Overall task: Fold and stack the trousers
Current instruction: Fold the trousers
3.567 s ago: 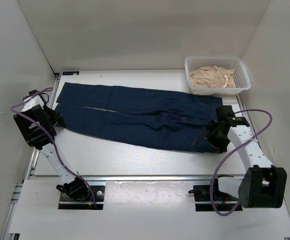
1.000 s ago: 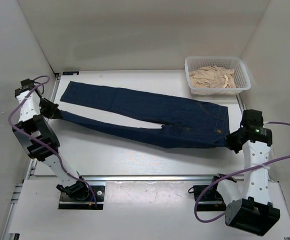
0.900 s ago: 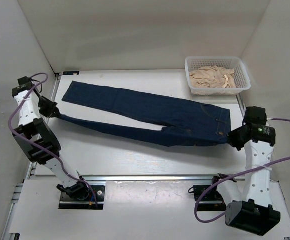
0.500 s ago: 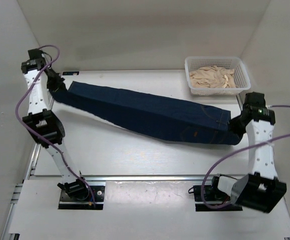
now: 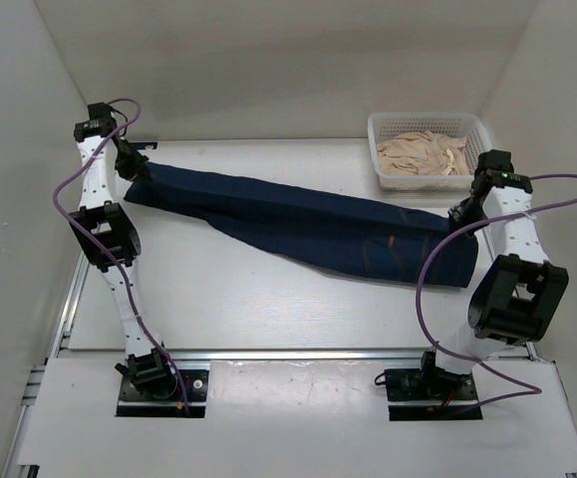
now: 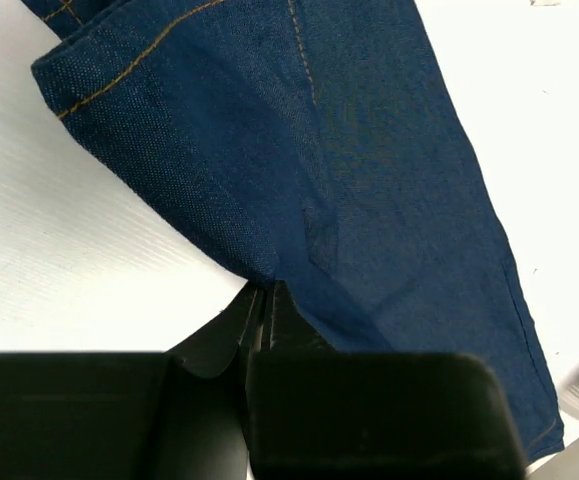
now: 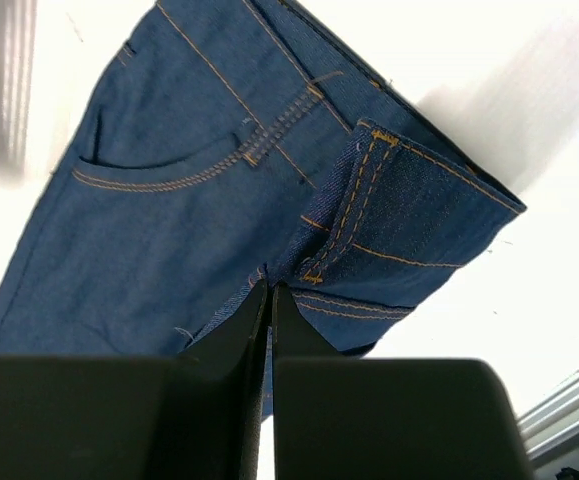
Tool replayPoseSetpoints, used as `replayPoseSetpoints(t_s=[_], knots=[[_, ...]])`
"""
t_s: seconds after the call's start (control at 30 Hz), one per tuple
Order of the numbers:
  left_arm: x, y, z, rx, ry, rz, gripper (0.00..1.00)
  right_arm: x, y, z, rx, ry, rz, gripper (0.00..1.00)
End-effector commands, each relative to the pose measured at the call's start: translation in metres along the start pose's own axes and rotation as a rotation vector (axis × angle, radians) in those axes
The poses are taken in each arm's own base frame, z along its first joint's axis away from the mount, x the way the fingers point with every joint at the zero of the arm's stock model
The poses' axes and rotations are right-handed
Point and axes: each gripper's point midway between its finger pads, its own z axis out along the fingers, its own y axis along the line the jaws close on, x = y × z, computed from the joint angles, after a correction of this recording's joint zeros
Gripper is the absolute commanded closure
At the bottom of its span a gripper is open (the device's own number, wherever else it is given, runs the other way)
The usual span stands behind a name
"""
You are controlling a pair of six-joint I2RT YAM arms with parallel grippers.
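Observation:
The trousers, dark navy denim with orange stitching, lie partly on the table and hang partly stretched between both arms above it, folded lengthwise, sagging toward the front. My left gripper at the far left is shut on the leg-hem end. At the far right, my right gripper is shut on the waistband end, pinching the cloth near a belt loop. A front pocket seam shows in the right wrist view. In both wrist views the jaws are pressed together on denim: left gripper, right gripper.
A white mesh basket with beige cloth stands at the back right, just behind the right gripper. White walls close in on the left, back and right. The metal rail runs along the table's near edge.
Both arms have lifted and carried the near edge of the trousers toward the back, folding one leg over the other. The near part of the cloth went from flat on the table to hanging between the grippers.

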Motion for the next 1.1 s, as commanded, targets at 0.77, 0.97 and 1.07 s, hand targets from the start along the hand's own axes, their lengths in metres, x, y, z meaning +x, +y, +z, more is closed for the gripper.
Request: replayPoseSetpoints(t_s=[0.77,0.97,1.07], knots=[[-0.014,0.109,-0.176,-0.178,-0.354,-0.050,0.90,-0.038,-0.057,-0.089,-0.011,-0.345,0.007,1.00],[-0.005,0.112,-0.194,-0.160,-0.386,-0.047,0.90,-0.031,-0.076,-0.107,-0.029,-0.393,0.014,1.00],[-0.010,0.110,-0.197,-0.155,-0.398,-0.046,0.90,-0.031,-0.079,-0.110,-0.023,-0.400,0.015,1.00]])
